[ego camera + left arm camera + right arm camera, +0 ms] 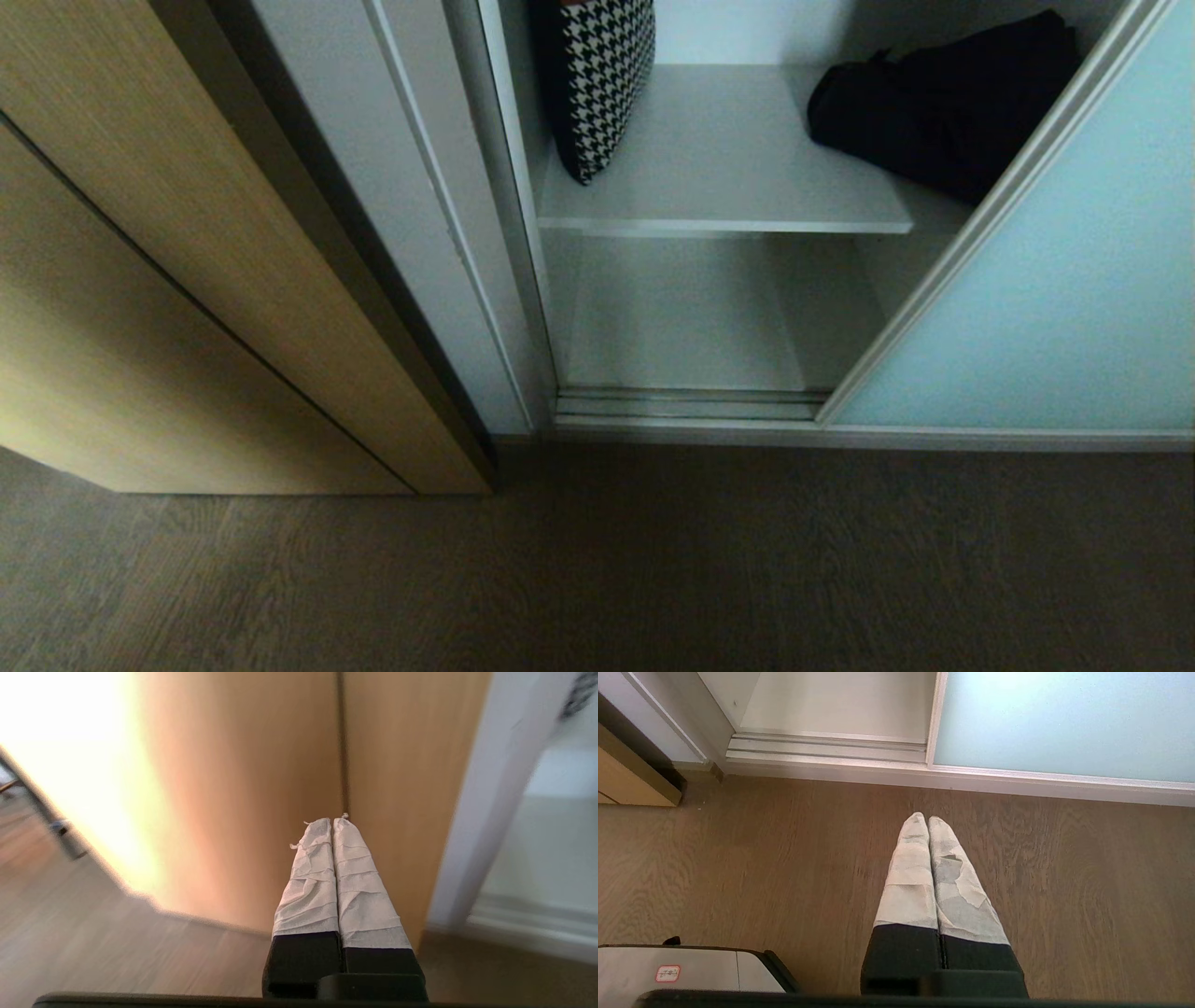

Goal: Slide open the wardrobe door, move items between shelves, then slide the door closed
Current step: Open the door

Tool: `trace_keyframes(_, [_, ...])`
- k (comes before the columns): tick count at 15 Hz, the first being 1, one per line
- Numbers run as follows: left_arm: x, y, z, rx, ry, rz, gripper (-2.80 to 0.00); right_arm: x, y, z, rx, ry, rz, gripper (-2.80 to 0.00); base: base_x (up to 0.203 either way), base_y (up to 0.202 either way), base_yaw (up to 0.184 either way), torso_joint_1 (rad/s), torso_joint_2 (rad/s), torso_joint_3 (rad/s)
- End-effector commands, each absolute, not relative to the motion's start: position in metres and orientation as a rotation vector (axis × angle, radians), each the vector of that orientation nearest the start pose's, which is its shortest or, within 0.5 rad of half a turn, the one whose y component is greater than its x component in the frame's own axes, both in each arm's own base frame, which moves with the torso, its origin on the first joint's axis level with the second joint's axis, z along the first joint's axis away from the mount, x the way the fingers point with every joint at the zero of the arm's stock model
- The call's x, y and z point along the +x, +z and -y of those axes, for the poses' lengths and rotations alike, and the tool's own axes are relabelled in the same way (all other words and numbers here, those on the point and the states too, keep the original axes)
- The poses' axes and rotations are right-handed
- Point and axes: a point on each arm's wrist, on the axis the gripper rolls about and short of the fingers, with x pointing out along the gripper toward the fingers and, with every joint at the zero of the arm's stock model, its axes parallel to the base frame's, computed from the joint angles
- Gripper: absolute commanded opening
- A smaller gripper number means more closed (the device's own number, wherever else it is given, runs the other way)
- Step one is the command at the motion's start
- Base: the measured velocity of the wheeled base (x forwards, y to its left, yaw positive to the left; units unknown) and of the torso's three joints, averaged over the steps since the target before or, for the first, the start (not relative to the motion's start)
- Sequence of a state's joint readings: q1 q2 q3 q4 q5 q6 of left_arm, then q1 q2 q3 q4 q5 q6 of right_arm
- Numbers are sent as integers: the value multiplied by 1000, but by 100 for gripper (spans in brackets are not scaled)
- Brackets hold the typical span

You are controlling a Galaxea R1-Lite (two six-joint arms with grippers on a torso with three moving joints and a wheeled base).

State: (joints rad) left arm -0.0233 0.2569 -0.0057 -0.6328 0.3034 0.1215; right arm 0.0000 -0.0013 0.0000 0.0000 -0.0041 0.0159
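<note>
Up ahead, from the head camera, we see the sliding door [1055, 308], a frosted pale blue-green glass panel in a thin silver frame, standing on the right with the wardrobe opening to its left. On the upper shelf [719, 177], a wide white-grey board with a straight front edge, lies the bag [943, 103]: soft, lumpy, black, at the right end and partly hidden behind the door frame. A black-and-white houndstooth cushion [602, 79] leans at the left end, well apart from it. The lower shelf [681, 327] lies beneath. Neither arm shows here. From the left wrist, our left gripper [332, 822] is clenched, holding nothing, its cloth-wrapped fingers pressed together facing the tan wood panel [261, 788]. From the right wrist, our right gripper [926, 819] is likewise clenched and holds nothing, over the wooden floor [738, 868], short of the door track [826, 749].
</note>
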Motion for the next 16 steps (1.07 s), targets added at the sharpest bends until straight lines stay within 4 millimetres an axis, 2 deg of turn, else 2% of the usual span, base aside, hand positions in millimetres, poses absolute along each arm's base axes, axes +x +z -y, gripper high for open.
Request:
trace_keyframes(1, [-23, 131, -6, 63, 327, 396, -280, -23, 75, 0, 15, -3, 0, -280, 0, 0, 0, 0, 0, 0])
trace_keyframes(3, [-30, 112, -4, 83, 246, 343, -280, -23, 75, 0, 15, -4, 0, -280, 0, 0, 0, 0, 0, 0])
trace_keyframes(4, [-28, 106, -2, 83, 136, 301, -280, -23, 75, 0, 15, -3, 0, -280, 0, 0, 0, 0, 0, 0])
trace_keyframes(6, [-23, 89, 1, 92, -16, 123, -280, -23, 75, 0, 15, -3, 0, -280, 0, 0, 0, 0, 0, 0])
trace_keyframes(8, [-23, 75, 1, 144, -13, -29, -280, -23, 75, 0, 15, -3, 0, -280, 0, 0, 0, 0, 0, 0])
trace_keyframes(16, [-23, 76, 1, 101, 1, -5, -280, -23, 75, 0, 15, -3, 0, -280, 0, 0, 0, 0, 0, 0])
